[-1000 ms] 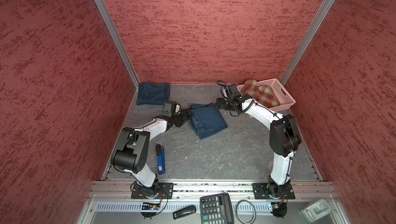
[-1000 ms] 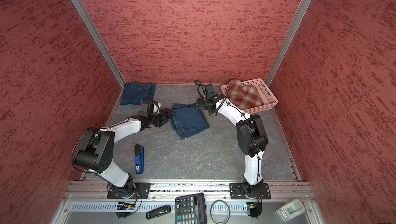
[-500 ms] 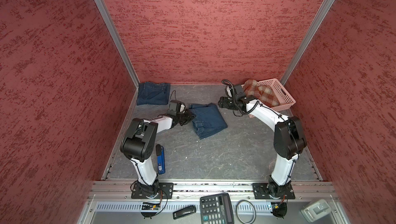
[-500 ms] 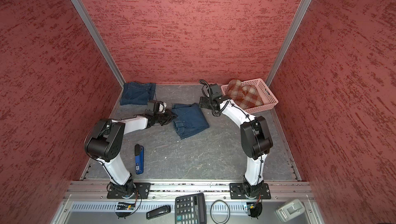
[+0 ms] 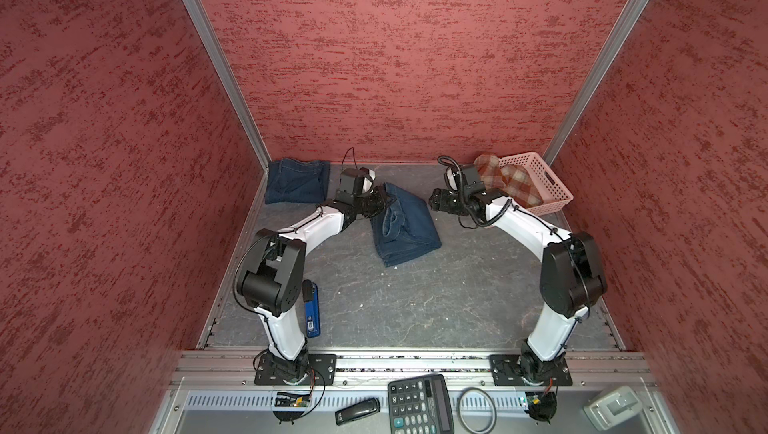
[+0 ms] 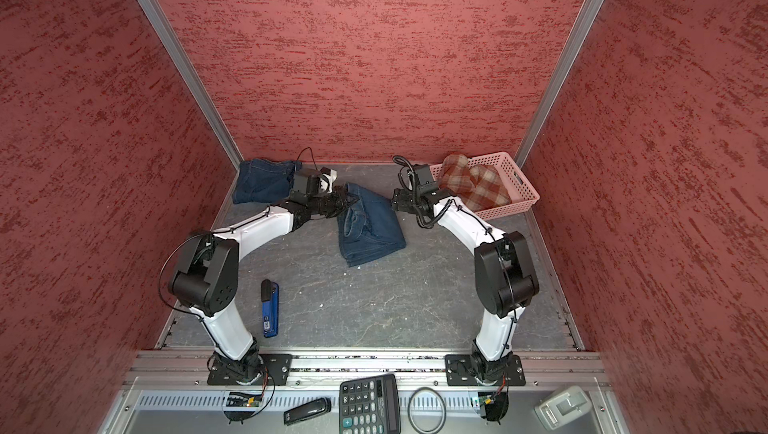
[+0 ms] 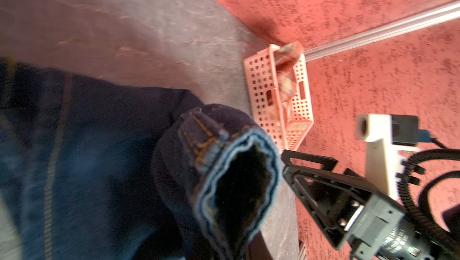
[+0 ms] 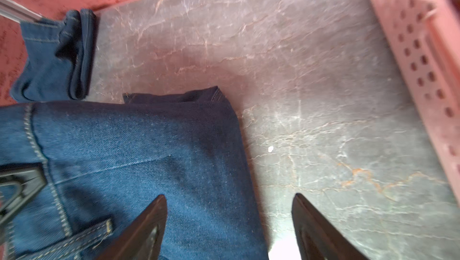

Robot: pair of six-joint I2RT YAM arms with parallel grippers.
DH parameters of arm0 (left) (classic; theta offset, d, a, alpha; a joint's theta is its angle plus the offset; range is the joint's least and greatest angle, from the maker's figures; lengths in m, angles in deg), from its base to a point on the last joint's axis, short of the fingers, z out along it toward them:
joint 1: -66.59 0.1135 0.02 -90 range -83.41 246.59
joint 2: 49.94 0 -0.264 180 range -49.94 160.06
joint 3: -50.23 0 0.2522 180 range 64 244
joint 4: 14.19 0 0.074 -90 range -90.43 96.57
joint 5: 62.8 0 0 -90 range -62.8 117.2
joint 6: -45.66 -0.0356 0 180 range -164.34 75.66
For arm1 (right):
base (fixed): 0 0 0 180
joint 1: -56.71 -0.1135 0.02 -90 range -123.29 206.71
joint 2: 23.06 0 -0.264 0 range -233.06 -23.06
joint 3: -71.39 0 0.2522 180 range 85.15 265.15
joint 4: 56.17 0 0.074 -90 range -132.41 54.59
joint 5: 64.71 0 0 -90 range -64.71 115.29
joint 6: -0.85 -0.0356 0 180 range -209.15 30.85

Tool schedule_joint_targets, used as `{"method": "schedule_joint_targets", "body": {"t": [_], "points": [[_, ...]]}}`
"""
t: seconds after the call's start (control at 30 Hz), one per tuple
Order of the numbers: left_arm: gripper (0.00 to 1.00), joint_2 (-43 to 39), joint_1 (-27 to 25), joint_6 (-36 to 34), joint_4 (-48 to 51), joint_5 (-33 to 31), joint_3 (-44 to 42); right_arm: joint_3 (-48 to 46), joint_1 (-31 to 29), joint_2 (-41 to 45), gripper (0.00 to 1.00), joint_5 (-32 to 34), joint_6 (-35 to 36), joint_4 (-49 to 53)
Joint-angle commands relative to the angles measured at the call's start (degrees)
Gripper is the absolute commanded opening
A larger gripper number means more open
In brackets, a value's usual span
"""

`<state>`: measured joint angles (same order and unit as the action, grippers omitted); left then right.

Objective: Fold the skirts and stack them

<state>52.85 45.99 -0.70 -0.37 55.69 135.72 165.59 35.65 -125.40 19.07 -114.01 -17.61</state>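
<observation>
Clutter lines the metal ledge nearest me, a calculator point(image 5: 419, 407) among it. Past that, on the grey desk point(image 5: 415, 307), a blue and black stick-shaped item point(image 5: 312, 311) lies close to the left edge beside the left arm.

Further in, toward the middle of the desk, one denim skirt point(image 5: 405, 230) lies in flat layers, angled, with its near corner pointing at me. The left gripper point(image 5: 384, 203) sits at this skirt's far left edge and looks clamped on it: in both top views the cloth rises in a bunch at the jaws. In the left wrist view that raised fold, with its paler inner edge, hides the fingers themselves.

The right gripper point(image 5: 434, 203) is just beside the same skirt's far right corner, spread wide and holding nothing. In the right wrist view one finger point(image 8: 149, 221) hangs over denim and its partner over bare desk; I cannot tell whether either touches.

At the back, a folded denim skirt point(image 5: 295, 182) fills the far left corner. In the far right corner a pink basket point(image 5: 557, 202) holds the plaid skirt point(image 5: 515, 180), heaped above the rim.
</observation>
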Motion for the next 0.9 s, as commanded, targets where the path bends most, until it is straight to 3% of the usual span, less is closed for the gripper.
{"method": "schedule_joint_targets", "body": {"t": [0.0, 0.37, 0.63, 0.73, 0.87], "points": [[0.01, 1.14, -1.09, 1.47, -0.32, 0.66, 2.53, -1.08, 1.23, 2.33, 0.80, 0.01, -0.18, -1.51], [0.00, 5.97, 3.11, 5.86, -10.12, -0.45, -12.96, -0.38, 1.73, 0.89, 0.80, -2.48, 0.34, -1.42], [0.03, 14.45, 6.58, 4.42, -13.05, 2.71, -13.99, -0.13, 0.74, -0.11, 0.80, -1.17, 1.99, -0.52], [0.15, 15.75, 6.45, 3.90, -12.78, 2.81, -12.97, 1.79, 0.12, -2.54, 0.80, -0.67, 4.14, 1.09], [0.49, 15.79, 6.58, 2.39, -9.63, 2.26, -11.03, 4.15, 0.08, -6.84, 0.80, -0.90, 6.35, 0.60]]}}
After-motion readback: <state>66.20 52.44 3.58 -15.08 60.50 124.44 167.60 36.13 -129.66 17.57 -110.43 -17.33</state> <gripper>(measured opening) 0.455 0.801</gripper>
